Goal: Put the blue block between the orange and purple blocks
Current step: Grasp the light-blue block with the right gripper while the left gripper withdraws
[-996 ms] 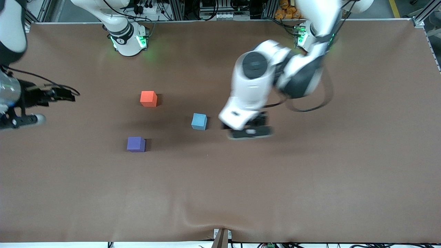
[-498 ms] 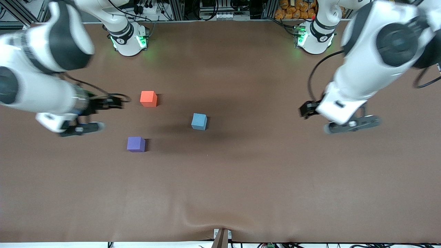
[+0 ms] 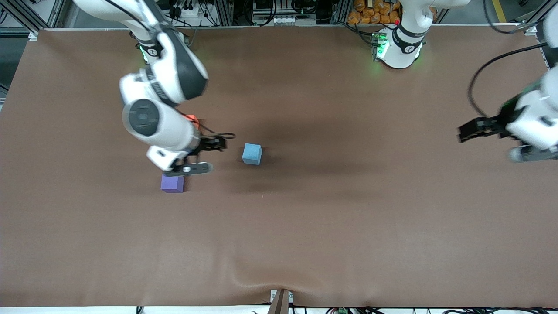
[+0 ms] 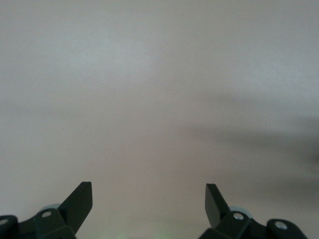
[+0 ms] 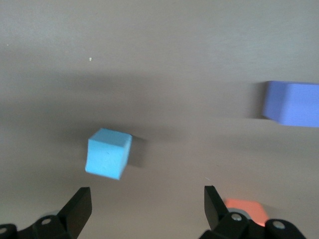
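Note:
The sky-blue block [image 3: 252, 154] [image 5: 108, 153] sits on the brown table. The purple block [image 3: 172, 183] [image 5: 291, 103] lies nearer the front camera, toward the right arm's end. Only a sliver of the orange block [image 3: 193, 120] [image 5: 244, 209] shows past the right arm. My right gripper [image 3: 194, 168] [image 5: 148, 198] hangs open and empty over the table between the orange and purple blocks, beside the blue one. My left gripper [image 3: 532, 153] [image 4: 148, 195] is open and empty over bare table at the left arm's end.
The brown cloth-covered table [image 3: 348, 226] has a small wrinkle [image 3: 261, 283] at its front edge. Both arm bases [image 3: 399, 48] stand along the edge farthest from the front camera, with cables and frames past them.
The left arm has swung away from beside the blue block to its own end of the table. The right arm has come in over the orange and purple blocks. No block has moved.

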Controlling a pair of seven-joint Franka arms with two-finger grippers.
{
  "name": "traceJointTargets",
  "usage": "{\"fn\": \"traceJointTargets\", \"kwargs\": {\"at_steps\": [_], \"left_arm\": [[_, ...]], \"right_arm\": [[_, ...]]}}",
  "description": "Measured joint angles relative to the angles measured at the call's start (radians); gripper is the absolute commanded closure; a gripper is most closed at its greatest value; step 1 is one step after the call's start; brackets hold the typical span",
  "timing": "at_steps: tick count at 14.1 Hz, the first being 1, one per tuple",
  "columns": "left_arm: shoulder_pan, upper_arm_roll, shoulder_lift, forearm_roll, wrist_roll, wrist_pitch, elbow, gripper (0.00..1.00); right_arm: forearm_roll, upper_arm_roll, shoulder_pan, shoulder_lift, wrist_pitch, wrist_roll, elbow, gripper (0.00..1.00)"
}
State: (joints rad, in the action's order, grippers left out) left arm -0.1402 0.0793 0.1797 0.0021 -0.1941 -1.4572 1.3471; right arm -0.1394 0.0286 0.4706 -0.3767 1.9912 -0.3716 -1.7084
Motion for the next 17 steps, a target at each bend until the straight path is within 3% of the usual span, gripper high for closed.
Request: {"fn": "traceJointTargets", "kwargs": {"at_steps": [4, 9, 17], "left_arm": [[0.024, -0.001, -0.119, 0.000, 0.000, -0.002, 0.119, 0.00], [0.024, -0.004, -0.287, 0.000, 0.000, -0.086, 0.346, 0.00], [0.020, -0.019, -0.343, 0.000, 0.003, -0.083, 0.377, 0.00]], "right_arm": [[0.000, -0.001, 0.091, -0.086, 0.163, -0.092, -0.059, 0.00], [0.000, -0.001, 0.135, -0.165, 0.260, -0.170, -0.060, 0.00], [0.000, -0.003, 0.147, -0.198, 0.284, -0.253, -0.060, 0.00]]}}
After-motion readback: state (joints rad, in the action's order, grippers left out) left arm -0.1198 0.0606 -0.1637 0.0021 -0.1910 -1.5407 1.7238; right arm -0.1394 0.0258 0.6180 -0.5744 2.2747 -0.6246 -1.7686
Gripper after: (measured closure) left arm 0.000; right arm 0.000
